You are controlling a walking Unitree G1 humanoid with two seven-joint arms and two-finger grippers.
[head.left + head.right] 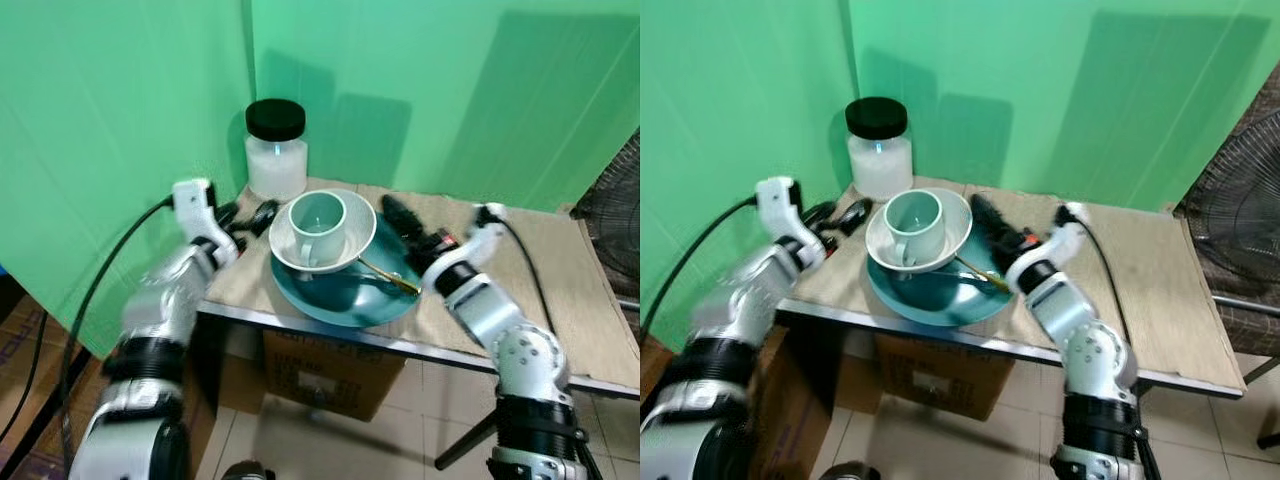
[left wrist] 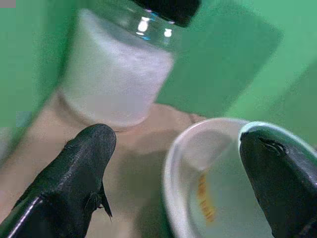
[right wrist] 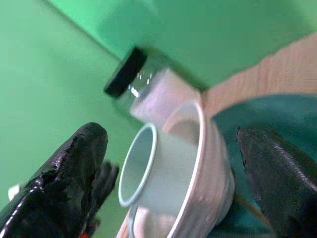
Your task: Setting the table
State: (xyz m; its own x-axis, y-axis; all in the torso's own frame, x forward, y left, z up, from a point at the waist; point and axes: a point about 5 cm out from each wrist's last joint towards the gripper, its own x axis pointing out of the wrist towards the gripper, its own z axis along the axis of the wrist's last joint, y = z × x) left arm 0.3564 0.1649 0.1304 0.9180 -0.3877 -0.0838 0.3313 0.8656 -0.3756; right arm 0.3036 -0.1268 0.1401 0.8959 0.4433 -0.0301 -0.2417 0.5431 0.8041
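Mug (image 1: 318,226) in white bowl (image 1: 352,244), stacked on teal plate (image 1: 345,292) near bench (image 1: 560,290) front edge, jar (image 1: 276,150) behind. Left tool (image 1: 250,216) spread, just left of bowl. Right tool (image 1: 400,222) spread, at bowl's right side.

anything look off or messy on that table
Yes: the mug, white bowl and teal plate are piled in one stack near the table's front edge, with a gold utensil wedged under the bowl. Nothing spilled.
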